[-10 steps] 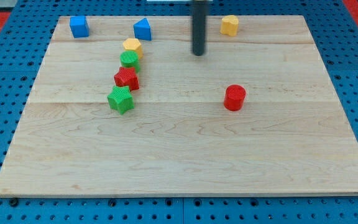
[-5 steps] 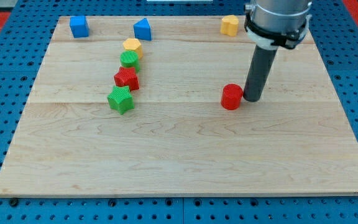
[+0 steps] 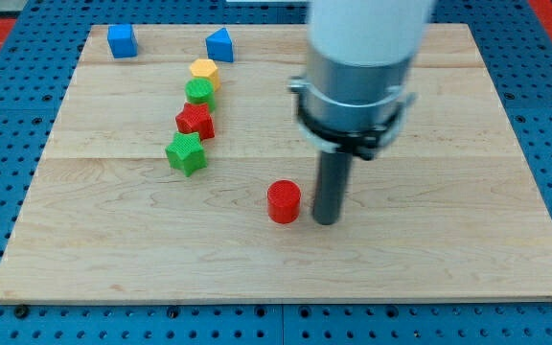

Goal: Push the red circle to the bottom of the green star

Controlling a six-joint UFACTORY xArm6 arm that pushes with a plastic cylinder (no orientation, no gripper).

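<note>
The red circle (image 3: pixel 283 201) lies on the wooden board, below and to the right of the green star (image 3: pixel 186 153). My tip (image 3: pixel 325 220) stands just right of the red circle, close to it or touching it. The green star is the lowest of a slanted line of blocks at the view's upper left. The arm's body above the rod covers the board's upper middle.
Above the green star lie a red star (image 3: pixel 195 121), a green circle (image 3: pixel 199 92) and a yellow hexagon (image 3: pixel 203 69). A blue cube (image 3: pixel 121 40) and a blue triangular block (image 3: pixel 219 44) sit near the top edge. The wooden board (image 3: pixel 448 240) lies on blue pegboard.
My tip has moved down and left, pushing the red circle down and left towards the green star. The arm now hides the yellow block at the top right.
</note>
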